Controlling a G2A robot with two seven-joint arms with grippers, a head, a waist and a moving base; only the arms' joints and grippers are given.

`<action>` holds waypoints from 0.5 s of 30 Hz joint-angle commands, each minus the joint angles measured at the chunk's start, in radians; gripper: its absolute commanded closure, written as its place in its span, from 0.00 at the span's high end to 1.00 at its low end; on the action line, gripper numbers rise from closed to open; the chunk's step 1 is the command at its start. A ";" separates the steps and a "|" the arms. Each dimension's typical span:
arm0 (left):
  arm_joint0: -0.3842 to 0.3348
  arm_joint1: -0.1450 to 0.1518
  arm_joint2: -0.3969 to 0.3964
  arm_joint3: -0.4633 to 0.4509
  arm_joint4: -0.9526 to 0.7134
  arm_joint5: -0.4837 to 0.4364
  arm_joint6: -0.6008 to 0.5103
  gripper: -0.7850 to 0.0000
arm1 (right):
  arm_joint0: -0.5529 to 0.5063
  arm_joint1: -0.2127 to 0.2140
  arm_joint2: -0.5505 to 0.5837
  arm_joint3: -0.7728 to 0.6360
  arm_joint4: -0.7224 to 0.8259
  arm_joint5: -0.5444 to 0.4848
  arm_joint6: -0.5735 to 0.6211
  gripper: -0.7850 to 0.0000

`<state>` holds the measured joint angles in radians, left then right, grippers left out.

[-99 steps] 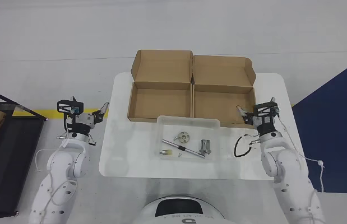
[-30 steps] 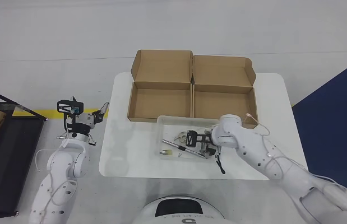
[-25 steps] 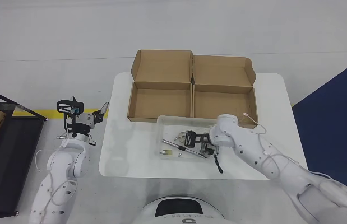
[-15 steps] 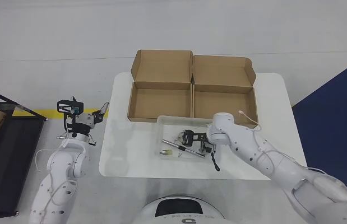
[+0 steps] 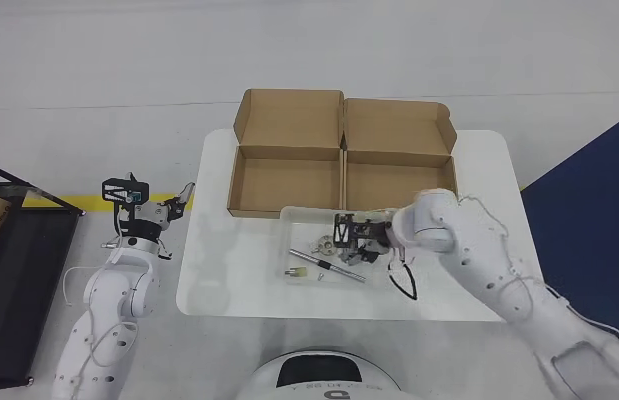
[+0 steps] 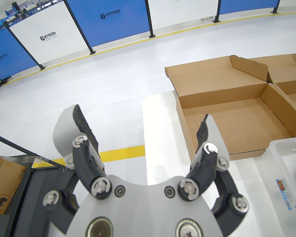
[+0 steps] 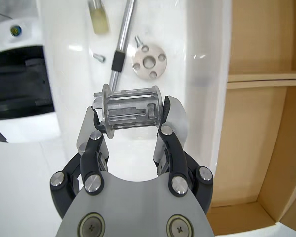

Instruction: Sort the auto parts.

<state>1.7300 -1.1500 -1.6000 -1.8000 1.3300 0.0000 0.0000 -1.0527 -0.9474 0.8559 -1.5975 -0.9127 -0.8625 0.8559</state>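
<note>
1. The right gripper (image 7: 130, 114) was clenched on a silver slotted metal cylinder with a flange at each end (image 7: 132, 110). One pad pressed against each end, so the part lay crosswise between the fingers. That end-to-end hold probably suited it, since the flat ends give the pads better seats than the ribbed round barrel would.

2. The cylinder hung over the clear white plastic tray (image 5: 319, 211), over its right-hand part. It seemed to be lifted off the tray floor, though the wrist view could not settle that.

3. Left in the tray were a round flat metal disc with drilled holes (image 7: 149, 62), a long thin metal rod with a black sleeve (image 7: 122, 43), a small yellowish stubby bolt (image 7: 98, 18) and a tiny screw (image 7: 99, 57). They lay loose and mixed, near each other, which is likely why they were being taken one at a time.

4. Two open brown cardboard boxes stood side by side just beyond the tray, the left one (image 5: 289, 180) and the right one (image 5: 399, 185), flaps back and floors bare. They looked like the sorting bins. The carried cylinder was nearer the right one.

5. The left gripper (image 6: 141, 124) was released and held nothing. It was parked off the left edge of the white table (image 5: 229, 270), well apart from the tray, probably to leave the other arm room.
</note>
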 commanded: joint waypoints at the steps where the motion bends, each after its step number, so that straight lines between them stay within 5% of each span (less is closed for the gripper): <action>1: 0.000 0.000 0.000 0.000 0.000 0.000 0.000 1.00 | -0.058 0.028 0.115 -0.004 0.025 -0.060 -0.133 0.00; 7: 0.000 0.000 0.000 0.000 0.000 0.000 0.000 1.00 | -0.151 0.065 0.299 0.072 0.165 -0.150 -0.416 0.00; 15: 0.000 0.000 0.000 0.000 0.000 0.000 0.000 1.00 | -0.083 0.081 0.294 0.196 0.410 -0.150 -0.534 0.00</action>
<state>1.7300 -1.1500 -1.6000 -1.8000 1.3300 0.0000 0.0000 -1.1519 -0.8682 1.1593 -1.4142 -0.5396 -1.0122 0.3276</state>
